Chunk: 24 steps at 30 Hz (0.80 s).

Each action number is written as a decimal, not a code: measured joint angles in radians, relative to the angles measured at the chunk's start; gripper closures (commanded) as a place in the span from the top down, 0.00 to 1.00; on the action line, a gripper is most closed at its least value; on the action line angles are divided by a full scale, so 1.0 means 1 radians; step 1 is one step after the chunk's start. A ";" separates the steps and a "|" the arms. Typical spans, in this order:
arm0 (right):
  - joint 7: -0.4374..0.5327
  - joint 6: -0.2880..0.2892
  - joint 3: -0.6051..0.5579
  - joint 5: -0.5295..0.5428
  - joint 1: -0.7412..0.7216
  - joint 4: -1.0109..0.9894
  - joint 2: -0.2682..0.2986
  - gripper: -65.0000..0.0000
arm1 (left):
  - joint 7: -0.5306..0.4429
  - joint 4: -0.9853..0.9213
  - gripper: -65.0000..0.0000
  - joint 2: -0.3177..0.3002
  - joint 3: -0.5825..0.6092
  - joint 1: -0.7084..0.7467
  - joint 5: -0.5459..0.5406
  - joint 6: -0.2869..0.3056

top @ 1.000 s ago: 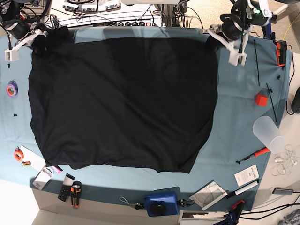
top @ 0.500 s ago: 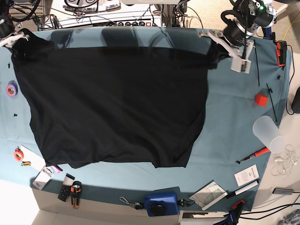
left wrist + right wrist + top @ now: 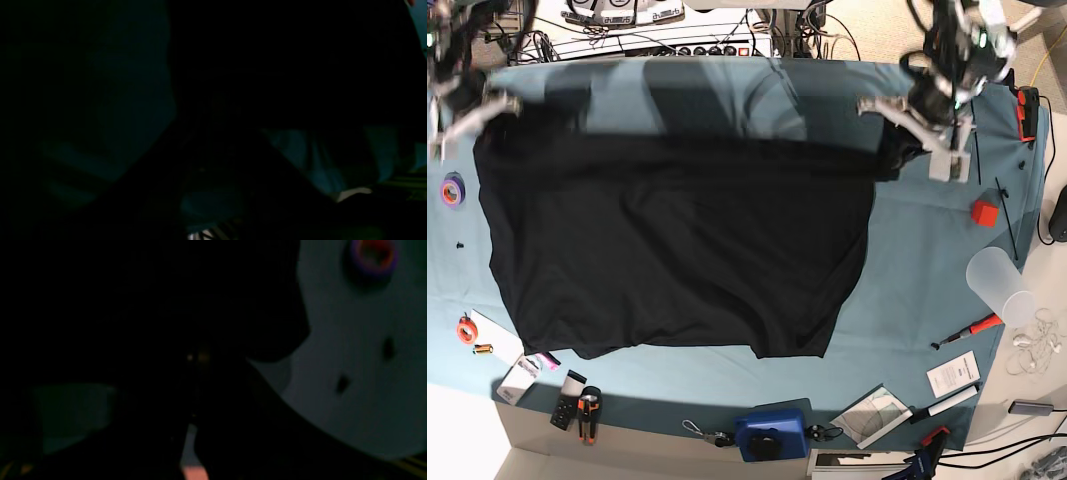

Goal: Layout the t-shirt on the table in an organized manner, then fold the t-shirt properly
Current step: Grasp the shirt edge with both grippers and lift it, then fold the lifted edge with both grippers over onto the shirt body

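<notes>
Gripping the t-shirt (image 3: 677, 240) by its far corners, left gripper (image 3: 905, 140) and right gripper (image 3: 477, 112) are both clamped on cloth, lifting that edge off the worktop (image 3: 927, 260). A thin pinch could slip, dropping one corner and bunching it.

Both arms raised and spread wide apart, left pincer (image 3: 905, 137) and right pincer (image 3: 489, 112) clamped tight.

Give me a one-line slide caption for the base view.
Both grippers, left and right, pinch the black t-shirt by its far corners above the teal table.
</notes>
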State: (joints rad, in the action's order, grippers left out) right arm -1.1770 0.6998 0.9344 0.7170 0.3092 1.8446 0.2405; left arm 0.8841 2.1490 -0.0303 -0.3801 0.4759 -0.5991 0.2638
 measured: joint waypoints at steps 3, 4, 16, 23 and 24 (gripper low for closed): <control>0.022 -0.013 0.000 -0.027 -0.053 -0.001 0.000 0.00 | 0.004 -0.036 0.00 0.002 0.000 -0.038 0.002 0.000; 0.041 -0.021 0.000 -0.040 -0.068 -0.001 0.000 0.00 | 0.004 -0.037 0.00 0.003 0.000 -0.047 -0.001 0.000; 0.264 -0.166 -0.242 -0.325 -0.226 -0.203 0.062 0.00 | -0.004 -0.168 0.00 0.002 0.007 -0.162 0.007 0.047; 0.321 -0.177 -0.254 -0.404 -0.347 -0.362 0.061 0.00 | -0.023 -0.272 0.00 0.003 0.034 -0.276 0.060 0.060; 0.326 -0.176 -0.254 -0.406 -0.360 -0.377 0.061 0.00 | -0.026 -0.284 0.00 0.002 0.039 -0.294 0.084 0.060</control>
State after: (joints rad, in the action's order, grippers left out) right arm -0.8509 0.5236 0.6804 0.3111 -0.0509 1.4681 0.3019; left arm 0.8585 1.8652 -0.0280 -0.3416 0.1814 -0.5152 0.3233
